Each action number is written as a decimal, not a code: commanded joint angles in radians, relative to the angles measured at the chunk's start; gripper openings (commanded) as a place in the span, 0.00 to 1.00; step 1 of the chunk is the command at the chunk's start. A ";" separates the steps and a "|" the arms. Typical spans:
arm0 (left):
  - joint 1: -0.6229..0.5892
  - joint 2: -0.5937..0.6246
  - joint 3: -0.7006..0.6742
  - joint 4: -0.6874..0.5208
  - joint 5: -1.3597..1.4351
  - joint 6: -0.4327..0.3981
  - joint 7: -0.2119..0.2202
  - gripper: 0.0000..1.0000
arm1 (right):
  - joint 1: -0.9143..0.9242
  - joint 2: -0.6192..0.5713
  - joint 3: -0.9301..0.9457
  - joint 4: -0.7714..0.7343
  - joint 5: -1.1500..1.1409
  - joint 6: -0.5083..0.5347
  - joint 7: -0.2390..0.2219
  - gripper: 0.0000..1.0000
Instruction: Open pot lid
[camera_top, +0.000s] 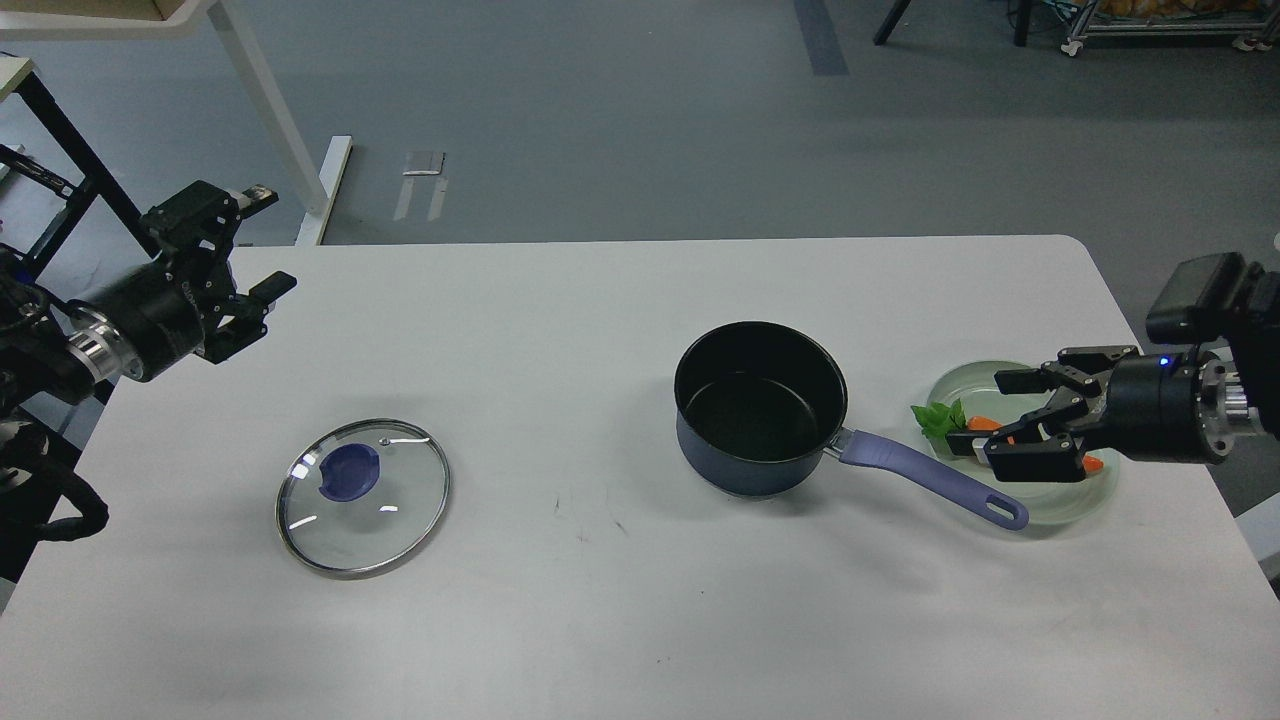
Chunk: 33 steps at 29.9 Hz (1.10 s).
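Note:
A dark blue pot stands uncovered right of the table's middle, its purple handle pointing to the right and front. The glass lid with a purple knob lies flat on the table at the left, apart from the pot. My left gripper is open and empty, raised over the table's far left edge, well behind the lid. My right gripper is open and empty, above the green plate, clear of the pot handle.
A toy carrot with green leaves lies on the plate, partly hidden by my right gripper. A black rack and a white table leg stand beyond the far left corner.

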 joint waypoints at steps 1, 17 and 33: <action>0.000 -0.021 -0.003 0.036 -0.106 -0.030 0.000 0.99 | 0.043 -0.039 0.026 0.000 0.215 -0.014 0.000 0.97; 0.097 -0.219 -0.184 0.269 -0.256 -0.145 0.000 0.99 | -0.131 0.280 0.064 -0.195 1.636 -0.252 0.000 0.99; 0.110 -0.357 -0.216 0.392 -0.246 -0.161 0.013 0.99 | -0.346 0.571 0.258 -0.479 1.805 -0.238 0.000 0.99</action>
